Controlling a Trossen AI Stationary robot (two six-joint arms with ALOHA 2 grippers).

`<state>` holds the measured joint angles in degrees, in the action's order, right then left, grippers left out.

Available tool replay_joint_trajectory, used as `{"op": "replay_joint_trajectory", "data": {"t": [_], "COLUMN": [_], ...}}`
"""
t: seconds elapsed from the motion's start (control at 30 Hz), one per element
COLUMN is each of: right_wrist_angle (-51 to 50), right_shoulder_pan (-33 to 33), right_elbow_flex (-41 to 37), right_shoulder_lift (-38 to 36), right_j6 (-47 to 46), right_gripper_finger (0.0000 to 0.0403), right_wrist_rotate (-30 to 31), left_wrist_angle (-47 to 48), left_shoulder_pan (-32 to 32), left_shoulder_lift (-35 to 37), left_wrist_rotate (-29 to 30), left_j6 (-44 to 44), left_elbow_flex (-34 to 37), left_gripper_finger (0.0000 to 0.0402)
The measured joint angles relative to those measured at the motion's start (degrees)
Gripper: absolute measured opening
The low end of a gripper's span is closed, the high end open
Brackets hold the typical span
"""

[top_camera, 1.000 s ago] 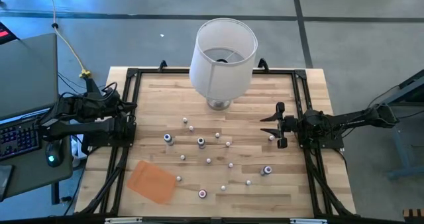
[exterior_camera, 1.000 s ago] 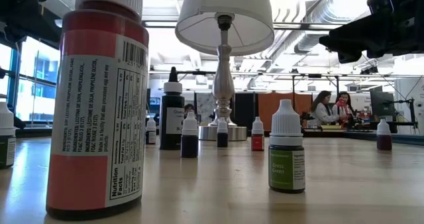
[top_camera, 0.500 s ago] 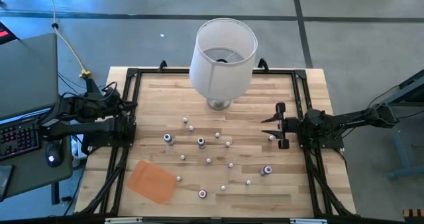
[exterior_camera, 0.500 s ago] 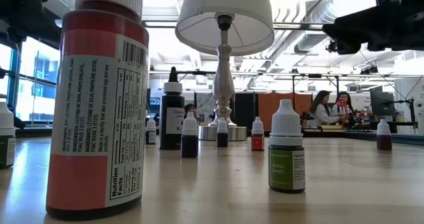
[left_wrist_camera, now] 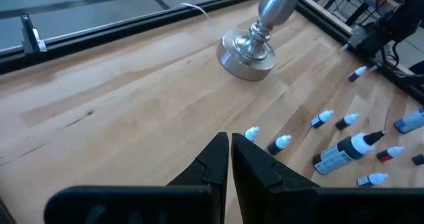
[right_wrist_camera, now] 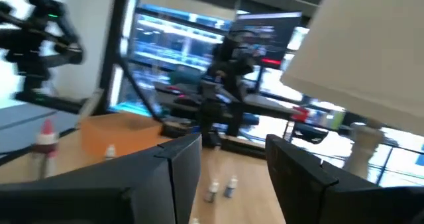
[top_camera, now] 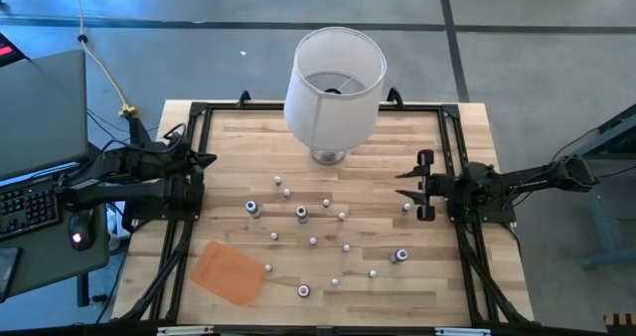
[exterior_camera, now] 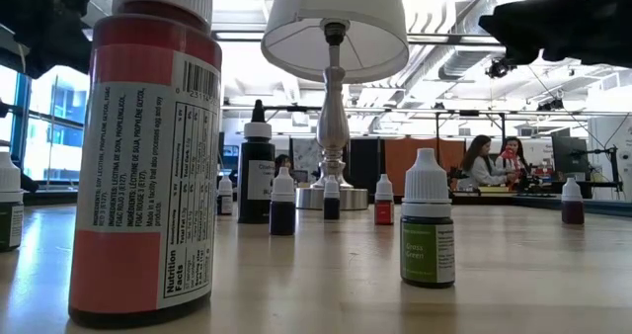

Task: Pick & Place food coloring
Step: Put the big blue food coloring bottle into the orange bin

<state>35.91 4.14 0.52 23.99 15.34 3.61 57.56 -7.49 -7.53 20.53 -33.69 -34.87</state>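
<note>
Currently: both arms sat at the table edges, nothing held.
Right gripper [top_camera: 421,185] had its jaws partly open, hovering at the right side just beside 1 small bottle [top_camera: 406,207]. Left gripper [left_wrist_camera: 229,159] was clenched empty at the left edge. Food coloring bottles [top_camera: 301,213] stood scattered mid-table, between lamp [top_camera: 334,83] and orange tray [top_camera: 227,271].

A light wooden table [top_camera: 248,142] with a black metal frame along its edges carries everything. A lamp [top_camera: 333,83] with a white shade stands on a silver base near the far edge. Small food coloring bottles [top_camera: 301,213] stand scattered and apart across the middle and near part of the boards, a few larger than the rest. A flat orange tray [top_camera: 227,271] lies at an angle near the front left corner, with one bottle just beside it.
</note>
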Motion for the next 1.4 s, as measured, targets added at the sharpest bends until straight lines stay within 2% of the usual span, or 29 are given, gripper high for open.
{"op": "replay_joint_trajectory", "data": {"t": [0.2, 0.33, 0.43, 0.53, 0.63, 0.87, 1.0, 1.13, 1.27, 1.4], "right_wrist_angle": [2.7, 3.5, 3.8, 5.2, 5.2, 4.2, 4.4, 9.9, 16.2, 20.6], "right_shoulder_pan": [0.0, 0.0, 0.0, 0.0, 0.0, 0.0, 0.0, 0.0, 0.0, 0.0], "right_elbow_flex": [0.0, 0.1, 0.4, 0.8, 0.8, 0.8, 0.9, 0.9, 0.9, 1.0], "right_shoulder_lift": [0.0, 0.0, 0.1, 0.1, 0.1, 1.0, 3.6, 8.0, 12.4, 15.6], "right_j6": [0.4, 1.2, 3.3, 4.3, 4.0, -0.4, -3.6, -3.8, -3.0, -1.3], "right_gripper_finger": [0.0152, 0.0147, 0.0144, 0.014, 0.0138, 0.0138, 0.0138, 0.0138, 0.0138, 0.0138], "right_wrist_rotate": [7.6, 10.9, 10.5, 7.5, 5.3, 0.7, -0.7, 2.1, 1.8, 1.8], "left_wrist_angle": [0.0, -3.1, -12.1, -26.7, -38.0, -38.4, -37.8, -37.5, -38.1, -43.2], "left_shoulder_pan": [0.0, 0.0, 0.0, 0.0, 0.0, 0.0, 0.0, 0.0, 0.0, 0.0], "left_shoulder_lift": [0.0, 0.0, -0.3, -0.8, -2.7, -9.6, -13.1, -18.3, -23.3, -26.3], "left_wrist_rotate": [-0.2, -4.1, -9.7, -16.4, -18.5, -15.7, -19.3, -23.6, -27.5, -30.1], "left_j6": [-1.1, -1.1, 2.3, 7.9, 12.7, 17.5, 23.1, 23.3, 22.5, 19.5], "left_elbow_flex": [0.0, 0.1, 1.0, 4.3, 8.0, 9.6, 9.6, 9.6, 9.6, 9.6], "left_gripper_finger": [0.0018, 0.0018, 0.0018, 0.0018, 0.0023, 0.008, 0.0108, 0.0111, 0.0107, 0.0098]}}
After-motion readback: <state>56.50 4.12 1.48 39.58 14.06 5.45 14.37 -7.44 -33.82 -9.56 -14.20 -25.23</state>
